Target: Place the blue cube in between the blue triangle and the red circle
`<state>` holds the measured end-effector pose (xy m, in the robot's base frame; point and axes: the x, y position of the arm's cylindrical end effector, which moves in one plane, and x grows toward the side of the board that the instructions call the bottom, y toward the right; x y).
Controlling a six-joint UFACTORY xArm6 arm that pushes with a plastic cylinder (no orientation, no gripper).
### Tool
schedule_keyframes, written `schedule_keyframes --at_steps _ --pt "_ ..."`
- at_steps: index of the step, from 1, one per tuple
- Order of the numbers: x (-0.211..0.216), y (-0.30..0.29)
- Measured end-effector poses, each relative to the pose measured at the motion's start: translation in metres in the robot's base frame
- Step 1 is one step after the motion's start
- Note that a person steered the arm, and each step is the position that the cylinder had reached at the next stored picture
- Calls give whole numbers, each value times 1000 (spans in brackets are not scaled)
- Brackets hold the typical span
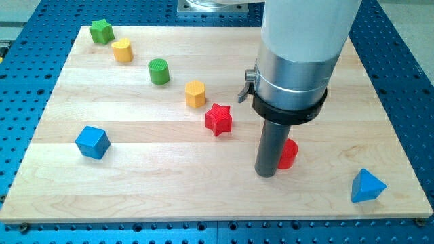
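Observation:
The blue cube (92, 142) lies at the view's left on the wooden board (135, 190). The blue triangle (367, 186) lies at the view's bottom right. The red circle (287, 154) stands right of the board's middle, partly hidden behind my rod. My tip (266, 173) rests on the board, touching or nearly touching the red circle's left side, far to the right of the blue cube and left of the blue triangle.
A red star (218, 119) lies up and left of my tip. A yellow hexagon (195, 93), a green cylinder (159, 71), a yellow heart (123, 50) and a green star (102, 31) run toward the view's top left.

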<state>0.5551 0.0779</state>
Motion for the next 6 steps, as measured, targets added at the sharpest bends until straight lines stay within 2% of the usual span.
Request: schedule_keyframes --at_steps 2,3,4,5,6 --pt "-6 8" --pt "29 -56" --pt "45 -158" --pt "29 -255" --pt "-7 -313"
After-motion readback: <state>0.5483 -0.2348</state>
